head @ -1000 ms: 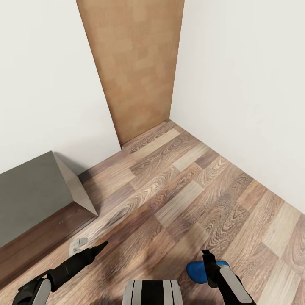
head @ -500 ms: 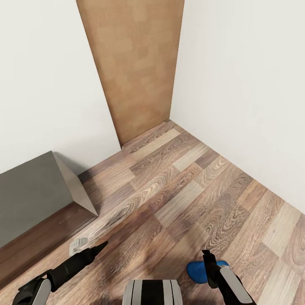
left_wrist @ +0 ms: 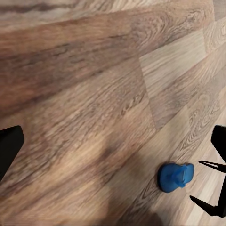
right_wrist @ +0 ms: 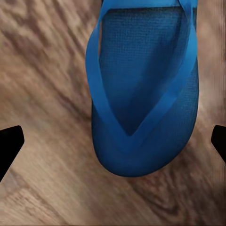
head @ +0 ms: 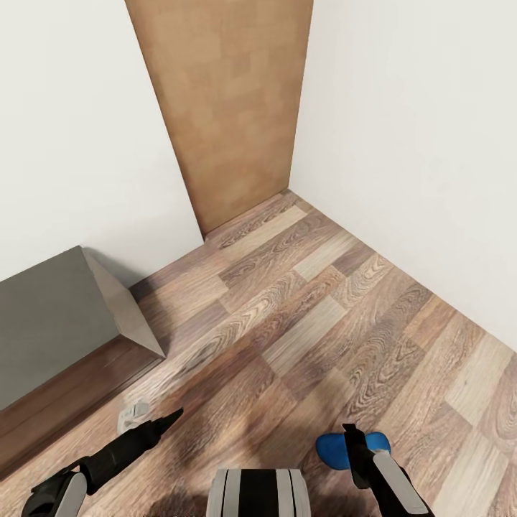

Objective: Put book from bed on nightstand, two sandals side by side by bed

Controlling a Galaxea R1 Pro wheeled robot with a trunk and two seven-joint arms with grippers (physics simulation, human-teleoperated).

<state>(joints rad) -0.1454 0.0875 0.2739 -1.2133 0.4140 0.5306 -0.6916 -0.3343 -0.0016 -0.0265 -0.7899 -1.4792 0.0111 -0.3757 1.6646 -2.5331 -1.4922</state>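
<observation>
One bright blue sandal (head: 332, 451) lies flat on the wood floor, partly hidden behind my right gripper (head: 352, 439). In the right wrist view the sandal (right_wrist: 141, 94) is close below, straps up, and the right gripper (right_wrist: 113, 141) is open, its dark fingertips (right_wrist: 10, 141) wide apart on either side. My left gripper (head: 164, 421) hangs open over bare floor near the bed (head: 50, 323), whose grey mattress corner and dark frame are at the left. The left wrist view looks across at the sandal (left_wrist: 175, 175). The book, nightstands and second sandal are out of view.
A light wooden door (head: 230, 108) stands shut in the far corner between white walls (head: 416, 143). A small pale object (head: 133, 412) lies on the floor by the bed frame. Plank floor (head: 301, 316) stretches from the bed to the right wall.
The whole head view has shifted slightly, with bed and door sliding a little up the picture: the camera moved. Both arms and the sandal keep their places.
</observation>
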